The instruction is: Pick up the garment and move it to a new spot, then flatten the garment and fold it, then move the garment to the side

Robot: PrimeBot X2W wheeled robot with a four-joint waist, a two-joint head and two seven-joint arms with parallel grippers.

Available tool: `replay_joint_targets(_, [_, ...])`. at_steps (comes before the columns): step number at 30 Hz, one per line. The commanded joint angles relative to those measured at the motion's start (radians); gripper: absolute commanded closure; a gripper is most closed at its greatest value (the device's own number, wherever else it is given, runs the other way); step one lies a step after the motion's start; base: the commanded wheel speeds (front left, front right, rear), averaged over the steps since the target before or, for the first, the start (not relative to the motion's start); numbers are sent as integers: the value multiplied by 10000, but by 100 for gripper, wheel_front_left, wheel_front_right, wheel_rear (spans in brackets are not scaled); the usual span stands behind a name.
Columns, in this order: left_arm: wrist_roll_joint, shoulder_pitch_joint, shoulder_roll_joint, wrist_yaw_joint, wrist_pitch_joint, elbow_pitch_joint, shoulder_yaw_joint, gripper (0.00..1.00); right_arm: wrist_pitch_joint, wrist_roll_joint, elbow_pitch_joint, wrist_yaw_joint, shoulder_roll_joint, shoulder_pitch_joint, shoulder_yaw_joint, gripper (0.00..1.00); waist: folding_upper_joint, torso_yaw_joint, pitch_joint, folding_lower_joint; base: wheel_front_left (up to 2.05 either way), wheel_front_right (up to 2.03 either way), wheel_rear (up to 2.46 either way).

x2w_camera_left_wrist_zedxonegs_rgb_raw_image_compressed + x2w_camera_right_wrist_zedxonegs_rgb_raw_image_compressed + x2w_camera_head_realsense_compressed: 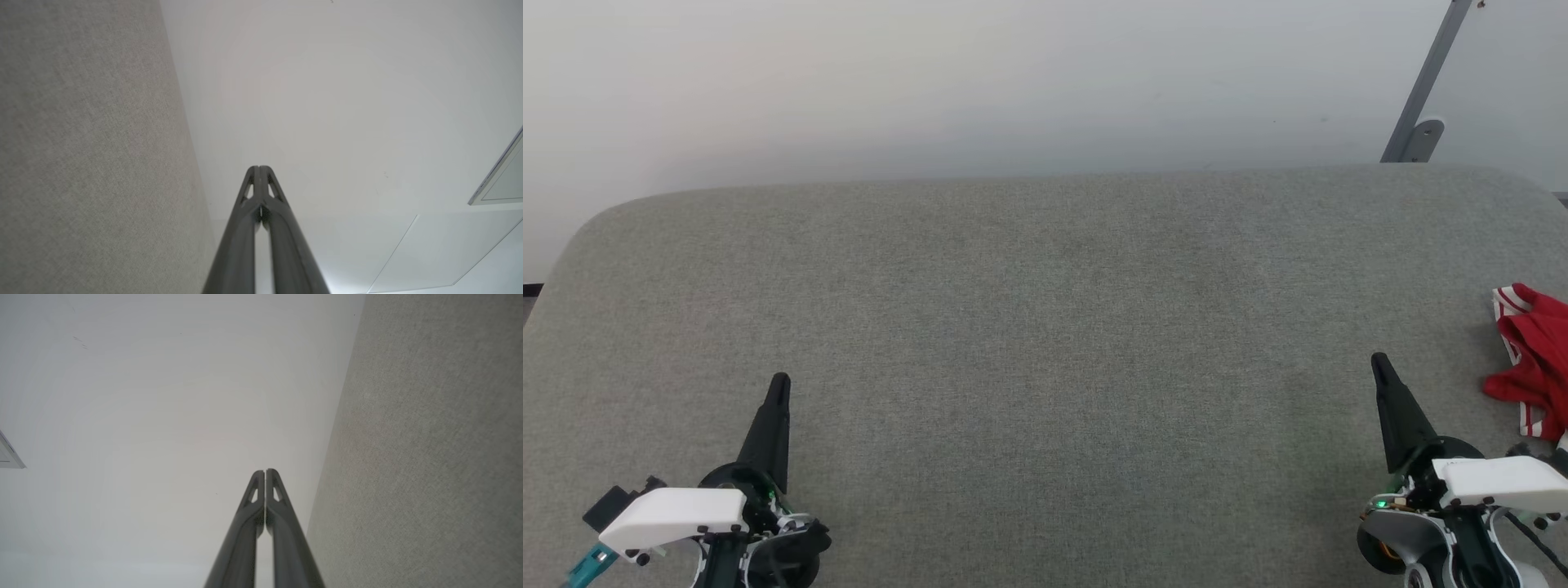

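- Garment is lying crumpled at far right edge of head view, mid-height, on grey fabric desk; part is running out of frame.
- L end effector is sitting lower left, fingers pressed together, gripping nothing, pointing up-frame.
- R end effector is sitting lower right, fingers likewise together & empty; garment is lying near it on the right, not touching.
- Wrist views: each finger pair is meeting tip to tip, w/ desk fabric on one side & white wall beyond.
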Motion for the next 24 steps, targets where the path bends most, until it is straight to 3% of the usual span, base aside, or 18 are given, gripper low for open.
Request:
replay_joint_targets(1, [45,-119,-13,-53,21,-2,39,100,17,37,7,0,15,-54,6,100,0,0,0,0,0,0,0])
replay_joint_targets(24, [59,-123,-39,-54,58,-1,72,100,14,40,7,0,15,-53,4,100,0,0,0,0,0,0,0])
